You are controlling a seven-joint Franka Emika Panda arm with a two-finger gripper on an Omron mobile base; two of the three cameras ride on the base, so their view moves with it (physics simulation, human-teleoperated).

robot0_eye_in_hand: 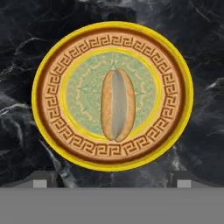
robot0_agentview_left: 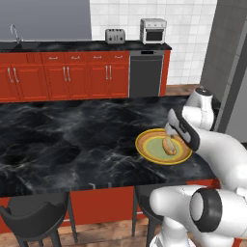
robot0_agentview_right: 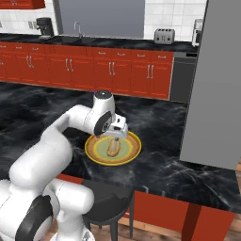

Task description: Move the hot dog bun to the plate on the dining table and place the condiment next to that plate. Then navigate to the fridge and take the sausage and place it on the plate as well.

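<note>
Hovering spread-jawed, the gripper points down over the hot dog bun on the plate.

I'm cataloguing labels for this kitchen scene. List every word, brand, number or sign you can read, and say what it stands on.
None: no readable text anywhere.
The plate carries only an ornamental key-pattern band around its green centre, not letters.
The bun lying on it is unmarked.
The toaster and the toaster oven on the back counter show no label that can be made out at this size.
The open gripper above the plate bears no writing.
</note>
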